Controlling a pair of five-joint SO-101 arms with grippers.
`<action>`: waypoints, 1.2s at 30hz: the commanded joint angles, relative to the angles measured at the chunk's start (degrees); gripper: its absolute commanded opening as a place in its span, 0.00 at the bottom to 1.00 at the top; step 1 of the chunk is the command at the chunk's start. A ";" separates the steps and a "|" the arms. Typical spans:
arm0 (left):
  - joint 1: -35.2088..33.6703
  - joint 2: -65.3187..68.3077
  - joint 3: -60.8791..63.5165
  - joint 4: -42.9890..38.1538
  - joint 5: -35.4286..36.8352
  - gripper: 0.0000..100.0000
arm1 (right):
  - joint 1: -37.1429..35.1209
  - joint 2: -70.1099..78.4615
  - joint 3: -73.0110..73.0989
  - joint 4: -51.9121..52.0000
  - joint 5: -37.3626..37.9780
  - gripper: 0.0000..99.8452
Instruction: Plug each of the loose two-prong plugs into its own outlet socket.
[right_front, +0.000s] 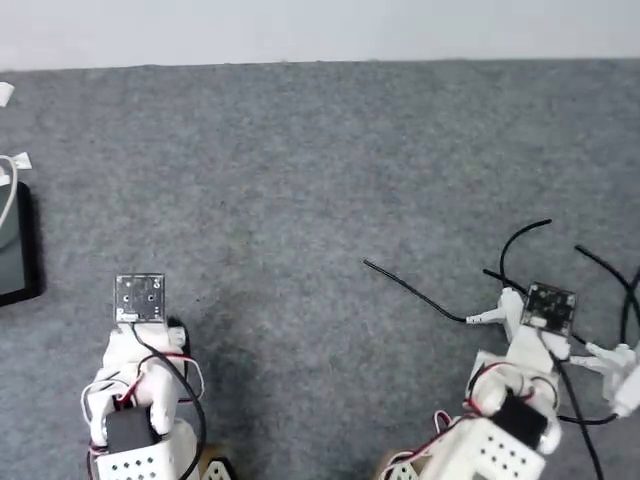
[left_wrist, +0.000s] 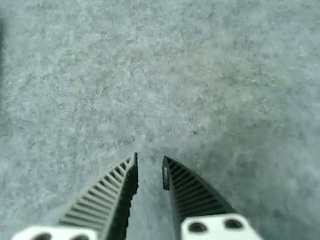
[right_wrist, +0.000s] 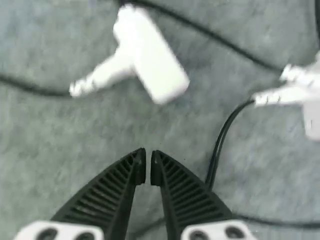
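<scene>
Grey carpet-like matting (right_front: 300, 180) covers the table. The left arm (right_front: 140, 380) stands at the lower left of the high view and the right arm (right_front: 510, 400) at the lower right.

Left gripper (left_wrist: 150, 162): fingers slightly parted with a narrow gap between the tips, nothing held, bare matting beneath.

Right gripper (right_wrist: 147, 155): fingers pressed almost together, nothing held.

A white plug (right_wrist: 150, 60) lies on the matting just ahead of the right gripper; in the high view it sits at the lower right, beside that arm's wrist. A second white plug (right_wrist: 295, 92) lies near the right edge of the high view. Black cables (right_front: 415, 290) run from both across the matting. A dark flat device (right_front: 18, 245) lies at the left edge.
</scene>
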 joint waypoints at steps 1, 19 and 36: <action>-0.18 -0.62 -0.66 5.36 -0.35 0.01 | -0.13 -11.56 2.99 7.43 -0.09 0.02; -0.09 -0.79 -0.66 5.80 -0.53 0.01 | -0.22 -12.88 5.19 6.55 -0.09 0.02; 0.00 -0.79 -0.66 5.80 -0.53 0.01 | -0.22 -12.88 5.19 6.55 -0.09 0.02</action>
